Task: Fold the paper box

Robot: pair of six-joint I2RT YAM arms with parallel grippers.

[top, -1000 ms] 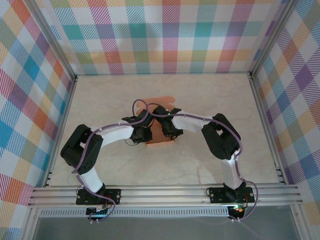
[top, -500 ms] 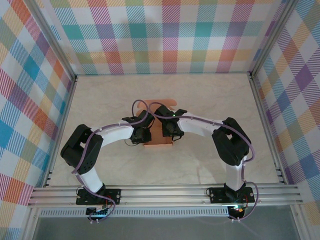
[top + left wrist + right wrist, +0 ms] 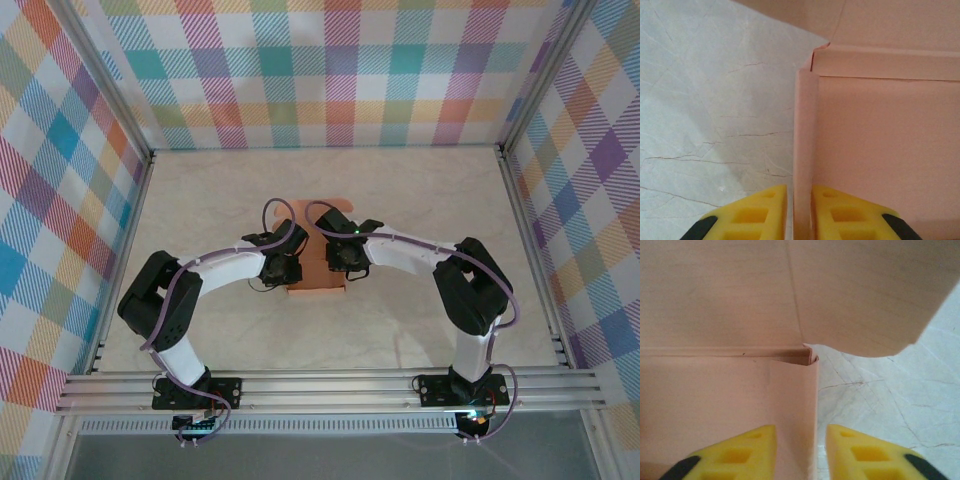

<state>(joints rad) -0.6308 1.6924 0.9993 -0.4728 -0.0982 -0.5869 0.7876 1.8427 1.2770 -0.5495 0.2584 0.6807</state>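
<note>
The table point(image 3: 420, 200) is pale and creamy like stone, with thin crack lines all over it. It fills the middle of the top view. One thing lies on it, the paper box point(image 3: 316, 289), salmon-orange, near the middle of that frame. In the left wrist view the table point(image 3: 715, 100) is on the left and the paper box point(image 3: 880, 150) on the right, its thin side walls standing up. In the right wrist view the paper box point(image 3: 715, 405) fills the left and top, and the table point(image 3: 890, 405) shows at the lower right.

Salmon-orange paper box point(image 3: 880, 150), cream marbled table point(image 3: 400, 200), multicoloured plaid walls point(image 3: 340, 70).
</note>
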